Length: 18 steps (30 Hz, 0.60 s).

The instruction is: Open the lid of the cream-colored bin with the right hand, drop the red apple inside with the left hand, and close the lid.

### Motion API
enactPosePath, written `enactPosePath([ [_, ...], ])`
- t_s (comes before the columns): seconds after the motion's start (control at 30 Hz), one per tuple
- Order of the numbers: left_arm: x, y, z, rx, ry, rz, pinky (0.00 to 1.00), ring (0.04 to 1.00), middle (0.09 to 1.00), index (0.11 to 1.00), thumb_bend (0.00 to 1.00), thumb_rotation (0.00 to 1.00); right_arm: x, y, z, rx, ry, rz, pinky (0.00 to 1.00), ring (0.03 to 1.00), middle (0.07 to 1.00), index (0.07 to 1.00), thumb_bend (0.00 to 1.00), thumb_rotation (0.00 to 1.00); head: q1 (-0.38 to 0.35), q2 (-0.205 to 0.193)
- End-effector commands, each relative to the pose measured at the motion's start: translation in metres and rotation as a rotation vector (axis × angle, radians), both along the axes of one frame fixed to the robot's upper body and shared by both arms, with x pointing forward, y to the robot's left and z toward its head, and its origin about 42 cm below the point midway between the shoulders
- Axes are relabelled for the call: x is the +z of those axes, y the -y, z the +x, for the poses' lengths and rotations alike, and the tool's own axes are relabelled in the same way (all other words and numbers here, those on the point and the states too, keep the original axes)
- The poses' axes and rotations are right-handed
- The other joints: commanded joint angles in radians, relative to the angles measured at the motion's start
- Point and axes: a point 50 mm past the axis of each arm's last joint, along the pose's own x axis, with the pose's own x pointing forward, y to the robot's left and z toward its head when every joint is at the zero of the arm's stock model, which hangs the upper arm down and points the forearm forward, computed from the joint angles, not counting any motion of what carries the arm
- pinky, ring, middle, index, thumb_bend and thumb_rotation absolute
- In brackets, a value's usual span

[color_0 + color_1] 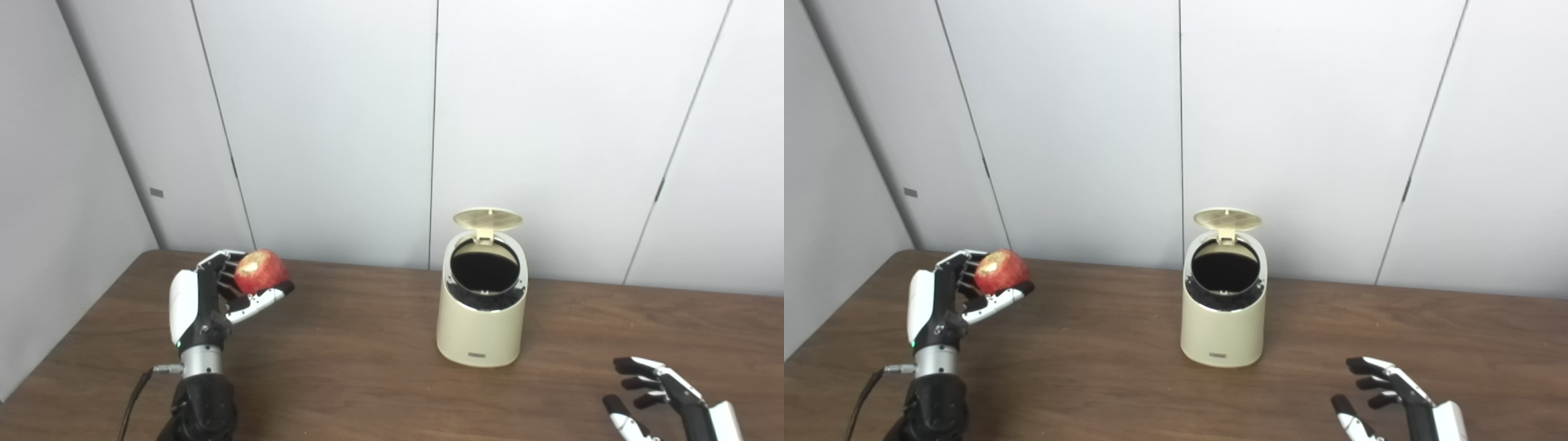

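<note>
Apple up in the air, bin sitting open

The red apple (260,271) has a pale patch, held in the left hand (211,300) above the counter (355,380). The cream-colored bin (482,318) stands upright mid-counter, its lid (487,218) flipped up, dark inside.

At left of the frame, the apple (260,271) is red with a pale speckled patch. The bin (482,318) at centre is cream, its mouth black. Both the left hand (211,297) and right hand (664,398) are white and black. The table (367,367) is dark brown woodgrain.
</note>
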Motion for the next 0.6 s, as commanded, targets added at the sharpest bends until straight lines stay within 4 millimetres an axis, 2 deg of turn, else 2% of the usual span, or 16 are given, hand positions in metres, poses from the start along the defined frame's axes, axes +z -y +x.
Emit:
enactPosePath([
  [0.0,0.036,0.010,0.010,-0.084,0.145,0.037,0.32,0.425,0.480,0.495,0.50,0.00,0.014,-0.003,0.000,-0.013,0.064,-0.002,0.51,0.635,0.667,0.670,0.22,0.19,-0.012,0.001],
  [0.13,0.049,0.024,0.005,-0.157,0.204,0.060,0.32,0.424,0.479,0.497,0.50,0.00,0.014,-0.011,0.001,-0.024,0.056,0.004,0.53,0.653,0.677,0.676,0.22,0.10,-0.053,-0.003],
  [0.27,0.062,0.037,-0.001,-0.211,0.252,0.074,0.31,0.424,0.474,0.505,0.50,0.00,0.011,-0.014,0.003,-0.029,0.046,0.030,0.54,0.661,0.684,0.683,0.23,0.06,-0.071,-0.007],
  [0.47,0.078,0.057,-0.007,-0.294,0.314,0.143,0.30,0.410,0.474,0.516,0.50,0.00,0.005,-0.018,0.007,-0.036,0.034,0.045,0.55,0.669,0.688,0.688,0.22,0.15,-0.089,-0.013],
  [0.57,0.083,0.069,-0.010,-0.308,0.324,0.187,0.29,0.406,0.475,0.515,0.50,0.00,0.003,-0.019,0.008,-0.036,0.033,0.054,0.56,0.673,0.692,0.691,0.22,0.13,-0.091,-0.014],
])
